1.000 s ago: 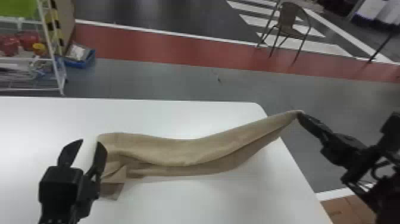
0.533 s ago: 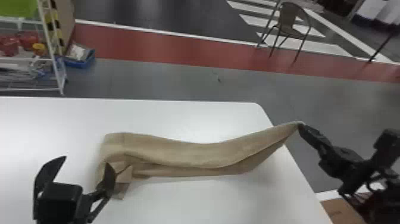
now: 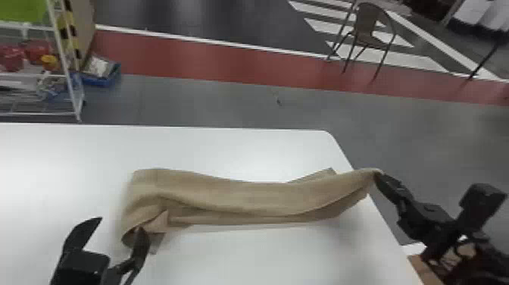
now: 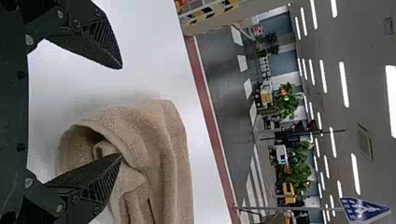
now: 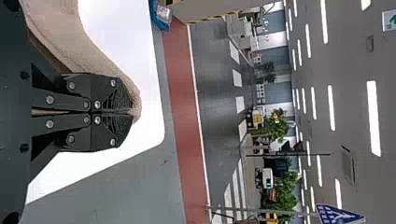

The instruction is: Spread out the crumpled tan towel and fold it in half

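The tan towel point(image 3: 242, 197) lies bunched in a long strip across the white table, its right end lifted at the table's right edge. There my right gripper point(image 3: 378, 176) is shut on the towel's end; in the right wrist view the right gripper point(image 5: 130, 112) has cloth pinched at its closed tips. At the towel's left end stands my left gripper point(image 3: 119, 225), open. In the left wrist view, the left gripper point(image 4: 122, 112) has one finger at the opening of a curled fold of the towel point(image 4: 163, 140) and the other over bare table.
The white table point(image 3: 265, 257) has its right edge below the right arm. Beyond it stand a wire rack point(image 3: 72, 87) at the far left, a blue bin point(image 3: 102, 77) on the floor and a chair point(image 3: 367, 26) farther back.
My right gripper has lowered with the towel's end, and a flap now shows behind the strip. My left gripper has opened wider and shifted, one finger coming to the towel's left end.
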{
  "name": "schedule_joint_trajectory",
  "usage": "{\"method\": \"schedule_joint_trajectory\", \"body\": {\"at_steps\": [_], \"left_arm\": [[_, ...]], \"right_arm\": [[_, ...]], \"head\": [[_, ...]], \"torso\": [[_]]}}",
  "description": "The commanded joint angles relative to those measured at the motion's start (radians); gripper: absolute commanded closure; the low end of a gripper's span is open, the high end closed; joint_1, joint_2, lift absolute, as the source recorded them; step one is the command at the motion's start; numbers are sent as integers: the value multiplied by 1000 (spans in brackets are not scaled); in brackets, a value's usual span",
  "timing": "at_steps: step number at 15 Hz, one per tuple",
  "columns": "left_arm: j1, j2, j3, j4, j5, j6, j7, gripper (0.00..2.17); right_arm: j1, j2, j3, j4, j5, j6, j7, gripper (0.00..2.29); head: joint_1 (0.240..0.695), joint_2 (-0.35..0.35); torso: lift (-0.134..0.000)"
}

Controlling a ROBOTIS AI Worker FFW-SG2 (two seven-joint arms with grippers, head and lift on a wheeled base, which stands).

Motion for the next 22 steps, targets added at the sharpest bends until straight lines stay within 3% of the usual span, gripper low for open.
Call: {"method": "schedule_joint_trajectory", "body": {"at_steps": [1, 2, 6, 14, 15, 18, 19, 21, 22], "left_arm": [[30, 4, 16, -47, 4, 59, -35, 518], [38, 11, 17, -82, 7, 148, -60, 549], [89, 24, 65, -144, 75, 176, -140, 549], [26, 13, 53, -75, 95, 179, -140, 552], [17, 13, 45, -70, 95, 182, -140, 704], [0, 10, 36, -59, 93, 231, -140, 772], [-3, 10, 31, -59, 96, 231, -140, 1011], [-3, 11, 33, -64, 96, 231, -140, 1028], [0, 14, 36, -69, 96, 228, -138, 1447]], "right_arm": [[4, 3, 16, -11, 6, 3, -2, 1538], [6, 7, 22, -11, 13, 3, -4, 1538], [6, 15, 44, -11, 25, 0, -5, 1538], [13, 12, 44, 0, 25, -55, -4, 1538], [13, 7, 44, 5, 23, -62, -4, 1538], [10, 1, 41, 15, 23, -62, -4, 1538], [7, 1, 41, 15, 23, -62, -4, 1538], [4, 1, 44, 15, 23, -62, -5, 1538], [3, 1, 42, 12, 22, -62, -5, 1538]], "head": [[695, -350], [695, -350], [695, -350], [695, -350], [695, -350], [695, -350], [695, -350], [695, -350], [695, -350]], "torso": [[-122], [-122], [-122], [-122], [-122], [-122], [-122], [-122], [-122]]}}
